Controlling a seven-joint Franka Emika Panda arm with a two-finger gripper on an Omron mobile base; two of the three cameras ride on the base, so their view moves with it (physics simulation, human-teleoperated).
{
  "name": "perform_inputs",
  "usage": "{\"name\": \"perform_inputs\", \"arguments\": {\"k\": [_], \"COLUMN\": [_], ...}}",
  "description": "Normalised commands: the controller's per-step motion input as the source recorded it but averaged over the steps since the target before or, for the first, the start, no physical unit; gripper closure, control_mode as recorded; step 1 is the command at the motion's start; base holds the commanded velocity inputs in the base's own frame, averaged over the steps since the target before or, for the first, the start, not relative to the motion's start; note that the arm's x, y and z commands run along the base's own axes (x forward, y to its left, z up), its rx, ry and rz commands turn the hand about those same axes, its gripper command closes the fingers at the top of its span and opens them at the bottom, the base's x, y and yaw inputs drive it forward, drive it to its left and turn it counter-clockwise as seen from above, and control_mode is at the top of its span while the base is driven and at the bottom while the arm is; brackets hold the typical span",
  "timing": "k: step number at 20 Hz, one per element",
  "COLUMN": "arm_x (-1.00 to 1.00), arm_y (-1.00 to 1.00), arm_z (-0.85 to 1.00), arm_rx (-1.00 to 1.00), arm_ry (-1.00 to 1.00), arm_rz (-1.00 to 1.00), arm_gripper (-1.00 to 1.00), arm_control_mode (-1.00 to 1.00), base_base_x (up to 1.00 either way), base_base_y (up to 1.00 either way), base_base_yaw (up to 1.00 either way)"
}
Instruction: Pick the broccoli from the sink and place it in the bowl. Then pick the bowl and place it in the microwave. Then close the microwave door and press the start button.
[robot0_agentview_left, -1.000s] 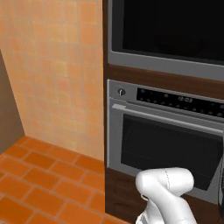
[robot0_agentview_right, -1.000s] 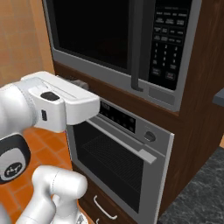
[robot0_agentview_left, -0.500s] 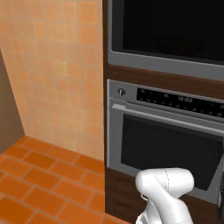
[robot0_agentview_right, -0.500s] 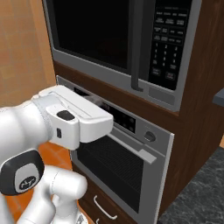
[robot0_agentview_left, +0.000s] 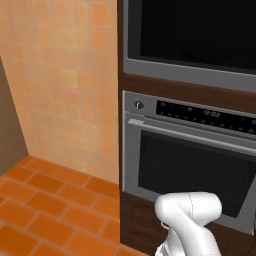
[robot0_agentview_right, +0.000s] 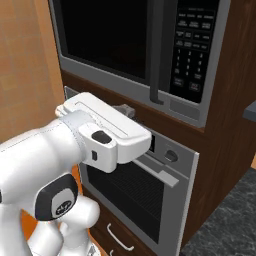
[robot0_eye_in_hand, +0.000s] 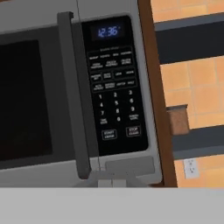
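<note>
Microwave door (robot0_agentview_right: 107, 37) shut flush, clenched empty pincer (robot0_agentview_right: 125, 110) near its lower frame edge

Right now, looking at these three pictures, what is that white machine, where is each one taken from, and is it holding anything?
It is a white robot arm on a base that can drive, facing a kitchen wall. Two pictures come from cameras on the base, behind the arm on its left and right; the third comes from a camera on its hand. In front stands a microwave with its door closed, a keypad beside the handle, and an oven built in below. The pincer is shut and holds nothing; it points at the microwave's lower edge.
</note>
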Motion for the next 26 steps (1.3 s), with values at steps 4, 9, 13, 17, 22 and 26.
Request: {"name": "perform_inputs", "arguments": {"k": [4, 9, 13, 17, 22, 26], "arm_x": [0.54, 0.51, 0.14, -0.06, -0.20, -0.04], "arm_y": [-0.03, -0.20, -0.35, -0.13, -0.01, -0.01], "arm_z": [0.00, 0.00, 0.02, 0.20, 0.08, 0.00], "arm_rx": [0.00, 0.04, 0.08, 0.04, 0.00, 0.00], "arm_ry": [-0.26, 0.05, 0.02, 0.01, 0.02, 0.11], "arm_rz": [0.06, 0.08, 0.07, 0.00, 0.00, 0.00], "arm_gripper": [1.00, 1.00, 1.00, 1.00, 1.00, 1.00], "arm_control_mode": [-1.00, -1.00, -1.00, -1.00, -1.00, -1.00], "base_base_x": [0.00, 0.00, 0.00, 0.00, 0.00, 0.00], "base_base_y": [0.00, 0.00, 0.00, 0.00, 0.00, 0.00], "base_base_yaw": [0.00, 0.00, 0.00, 0.00, 0.00, 0.00]}}
